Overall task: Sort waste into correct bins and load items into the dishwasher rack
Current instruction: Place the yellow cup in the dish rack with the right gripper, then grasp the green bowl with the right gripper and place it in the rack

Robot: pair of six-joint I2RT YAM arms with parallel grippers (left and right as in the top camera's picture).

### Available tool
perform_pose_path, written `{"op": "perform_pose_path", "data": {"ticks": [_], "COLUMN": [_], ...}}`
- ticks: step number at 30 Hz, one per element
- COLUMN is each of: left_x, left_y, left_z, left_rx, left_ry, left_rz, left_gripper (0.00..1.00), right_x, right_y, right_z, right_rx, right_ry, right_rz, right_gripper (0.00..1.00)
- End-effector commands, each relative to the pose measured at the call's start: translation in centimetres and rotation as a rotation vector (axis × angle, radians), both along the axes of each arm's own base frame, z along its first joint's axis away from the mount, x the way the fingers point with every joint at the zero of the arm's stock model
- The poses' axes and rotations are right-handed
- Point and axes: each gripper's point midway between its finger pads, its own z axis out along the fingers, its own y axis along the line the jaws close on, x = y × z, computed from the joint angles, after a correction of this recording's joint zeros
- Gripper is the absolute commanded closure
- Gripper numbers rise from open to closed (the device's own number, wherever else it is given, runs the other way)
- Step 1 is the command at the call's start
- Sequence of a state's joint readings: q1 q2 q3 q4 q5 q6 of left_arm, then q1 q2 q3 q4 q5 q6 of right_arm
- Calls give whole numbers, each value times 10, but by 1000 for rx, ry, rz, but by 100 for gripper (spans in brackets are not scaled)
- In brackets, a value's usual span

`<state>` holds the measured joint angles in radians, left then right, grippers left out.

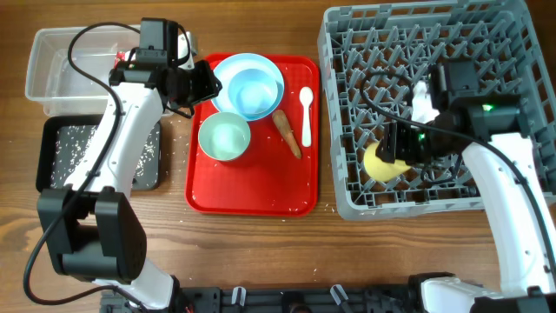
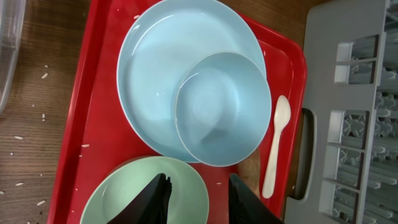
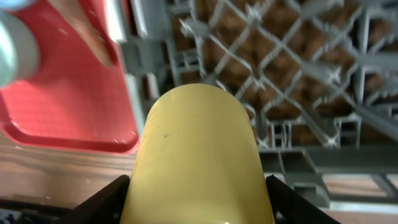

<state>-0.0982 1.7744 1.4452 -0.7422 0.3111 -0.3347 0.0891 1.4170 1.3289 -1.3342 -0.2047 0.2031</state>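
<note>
My left gripper (image 1: pixel 204 84) (image 2: pixel 199 196) hangs open above the red tray (image 1: pixel 252 193), its fingers by the left edge of the pale blue plate, with nothing between them. A pale blue bowl (image 1: pixel 254 94) (image 2: pixel 221 109) sits in the pale blue plate (image 1: pixel 236 63) (image 2: pixel 155 68). On the tray's right side lie the white spoon (image 1: pixel 306 113) (image 2: pixel 277 143) and the orange-brown stick (image 1: pixel 287 133). My right gripper (image 1: pixel 395 149) (image 3: pixel 198 185) is shut on the yellow cup (image 1: pixel 382 165) (image 3: pixel 199 143) at the front left of the dishwasher rack (image 1: pixel 347 52) (image 3: pixel 298 62).
The clear tub (image 1: pixel 52 61) stands at the back left. In front of it the black tray (image 1: pixel 52 156) holds white rice grains. Loose grains (image 2: pixel 18 137) lie on the wood beside the red tray. The rack's wall stands close to the tray's right edge.
</note>
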Motion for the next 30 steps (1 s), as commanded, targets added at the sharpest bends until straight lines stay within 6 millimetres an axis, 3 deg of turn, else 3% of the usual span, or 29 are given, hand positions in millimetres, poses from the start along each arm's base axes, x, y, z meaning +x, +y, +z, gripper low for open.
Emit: {"op": "perform_pose_path", "data": {"ticks": [1, 6, 9, 15, 18, 22, 24, 26, 28, 30], "left_x": [2, 2, 2, -1, 0, -3, -4, -3, -1, 3], "left_y": [2, 1, 1, 2, 2, -2, -3, 0, 8, 32], "left_z": [12, 12, 12, 10, 11, 10, 9, 8, 7, 6], "left_rx": [15, 15, 15, 16, 16, 17, 30, 44, 64, 76], "left_ry": [-33, -33, -32, -20, -22, -15, -14, -16, -18, -3], "left_rz": [1, 1, 1, 0, 1, -8, -19, -8, 15, 122], "left_gripper": [69, 69, 69, 69, 69, 69, 69, 65, 62, 60], "right_x": [-11, -19, -18, -12, 2, 51, 86, 114, 140, 157], "right_y": [-1, 15, 19, 21, 27, 42, 66, 97, 120, 151], "right_z": [-23, -49, -65, -81, -67, -6, 35, 62, 67, 54], "right_rx": [-32, -96, -138, -145, -119, -59, 54, 175, 199, 216], "right_ry": [88, 161, 216, 253, 203, -4, -184, -341, -445, -470], "right_rz": [9, 39, 51, 55, 52, 59, 107, 155, 149, 149], "right_gripper": [64, 63, 55, 26, 21, 13, 12, 14, 17, 19]}}
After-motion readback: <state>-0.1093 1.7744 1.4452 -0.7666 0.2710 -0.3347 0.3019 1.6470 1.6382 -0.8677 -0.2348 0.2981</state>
